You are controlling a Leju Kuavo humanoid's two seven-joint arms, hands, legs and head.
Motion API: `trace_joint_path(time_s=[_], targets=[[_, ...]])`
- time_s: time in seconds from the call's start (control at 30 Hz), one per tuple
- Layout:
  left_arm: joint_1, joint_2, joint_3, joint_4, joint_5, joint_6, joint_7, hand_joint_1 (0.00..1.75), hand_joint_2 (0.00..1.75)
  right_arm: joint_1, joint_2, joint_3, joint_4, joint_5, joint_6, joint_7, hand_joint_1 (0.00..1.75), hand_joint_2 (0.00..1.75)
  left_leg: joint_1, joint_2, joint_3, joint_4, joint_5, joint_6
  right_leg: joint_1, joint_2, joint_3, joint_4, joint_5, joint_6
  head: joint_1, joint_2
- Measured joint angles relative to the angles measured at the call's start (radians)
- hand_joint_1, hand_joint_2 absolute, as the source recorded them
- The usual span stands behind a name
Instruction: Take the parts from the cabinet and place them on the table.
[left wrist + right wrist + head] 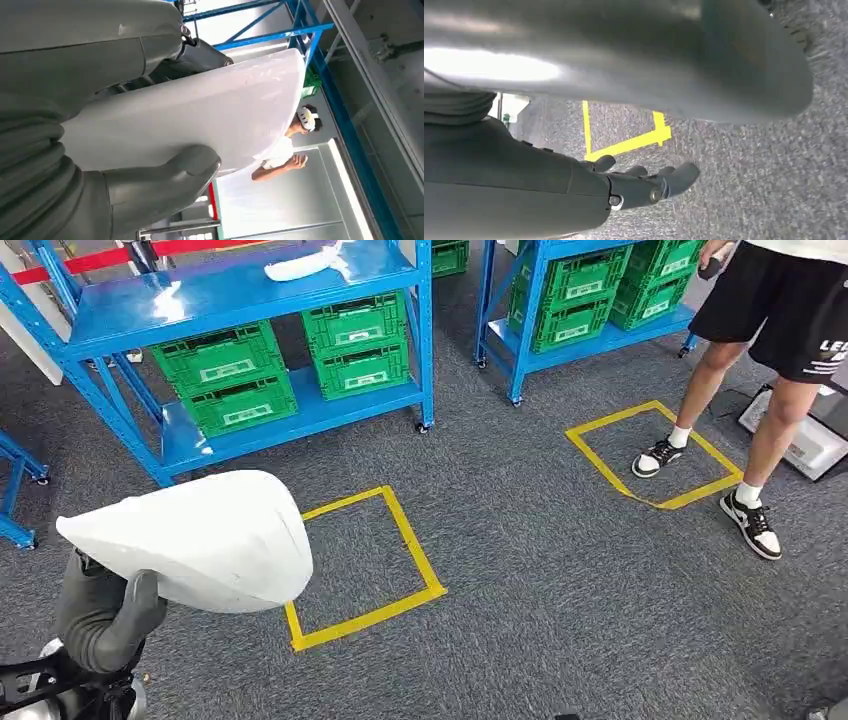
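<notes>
Lowest in the head view, the left hand (105, 615) is gripping a large white part (195, 538), a smooth curved shell, its thick grey thumb pressing against the underside while the part is being carried above the grey carpet (560, 570). From the left wrist camera, the left hand (125, 190) is wrapping around the white part (200, 115), thumb on one face and darker fingers on the other. Beside the part on the floor, a yellow tape square (365, 565) is lying in front of a blue cabinet (250, 300) that is holding green crates (290, 365); a second white part (305, 262) is resting on its upper shelf. A second blue rack (590, 300) with green crates is standing to the right. Near it a person (770, 330) in black shorts is standing with one shoe inside another yellow tape square (655, 455). The right hand (644, 182) is hanging over the carpet, fingers loosely extended and apart, holding nothing.
</notes>
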Motion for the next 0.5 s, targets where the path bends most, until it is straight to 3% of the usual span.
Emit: trace_joint_path(time_s=[0.07,0.1,0.13,0.17,0.2,0.27,0.3,0.33,0.37,0.47,0.5], targets=[[-0.001,0.000,0.000,0.002,-0.010,0.002,0.000,1.75,1.75,0.000,0.000,0.001,0.000,0.005,0.000,-0.005,0.00,0.00,0.004,-0.002,-0.027,0.096,-0.125,-0.013,0.000,0.000,-0.028,-0.001,0.023,-0.009,-0.004,0.000],[-0.001,0.001,0.000,0.004,-0.010,0.002,0.000,1.75,1.75,0.001,-0.001,0.002,0.000,0.008,-0.001,-0.005,0.00,0.00,0.007,-0.003,-0.039,0.166,-0.174,-0.017,0.000,0.000,-0.044,-0.001,0.036,-0.009,-0.003,0.000],[-0.001,0.001,0.000,0.008,-0.010,0.003,0.000,1.75,1.75,0.001,-0.001,0.004,0.000,0.009,-0.002,-0.004,0.00,0.00,0.008,-0.002,-0.048,0.238,-0.203,-0.021,0.001,-0.001,-0.063,0.001,0.051,-0.008,-0.003,0.000],[-0.001,0.001,0.000,0.012,-0.010,0.004,0.000,1.75,1.75,0.001,-0.001,0.004,0.000,0.008,-0.002,-0.005,0.00,0.00,0.008,-0.003,-0.043,0.276,-0.191,-0.022,0.001,-0.001,-0.079,0.002,0.066,-0.006,-0.003,0.000],[-0.001,0.001,0.000,0.015,-0.010,0.006,0.000,1.75,1.75,0.001,-0.001,0.004,0.000,0.007,-0.002,-0.007,0.00,0.00,0.009,-0.003,-0.021,0.274,-0.154,-0.022,0.001,-0.002,-0.098,0.003,0.080,-0.004,-0.003,0.000],[-0.001,0.001,0.000,0.017,-0.011,0.010,-0.001,1.75,1.75,0.001,0.000,0.004,0.000,0.003,0.003,-0.026,0.00,0.00,0.009,-0.003,0.071,0.171,-0.085,-0.015,0.001,-0.002,-0.130,0.005,0.104,0.001,-0.003,0.000],[-0.002,0.001,0.000,0.017,-0.011,0.010,-0.001,1.75,1.75,0.000,0.000,0.004,0.000,0.003,0.007,-0.032,0.00,0.00,0.007,-0.003,0.144,0.074,-0.087,-0.008,0.001,-0.002,-0.138,0.007,0.117,0.004,-0.003,0.000],[-0.003,0.001,0.001,0.015,-0.012,0.010,-0.001,1.75,1.75,0.000,0.000,0.004,0.000,0.003,0.011,-0.033,0.00,0.00,0.003,-0.004,0.222,-0.029,-0.124,-0.002,0.005,0.000,-0.144,0.008,0.125,0.010,-0.003,0.000],[-0.005,0.001,0.001,0.014,-0.011,0.010,-0.003,1.75,1.75,0.001,0.000,0.005,0.000,0.003,0.012,-0.033,0.00,0.00,0.001,-0.005,0.247,-0.087,-0.145,0.002,0.005,-0.001,-0.147,0.009,0.134,0.015,-0.002,0.000],[-0.003,0.001,0.001,0.016,-0.012,0.010,-0.004,1.75,1.75,0.003,0.000,0.006,0.000,0.006,0.012,-0.030,0.00,0.00,-0.004,-0.004,0.217,-0.078,-0.120,0.026,0.004,-0.002,-0.149,-0.007,0.173,0.038,-0.002,0.000],[-0.005,0.001,0.001,0.016,-0.012,0.010,-0.004,1.75,1.75,0.005,-0.002,0.007,0.000,0.006,0.011,-0.029,0.00,0.00,0.002,0.002,0.205,-0.080,-0.103,0.036,-0.004,0.001,-0.156,0.003,0.154,0.043,-0.004,0.000]])
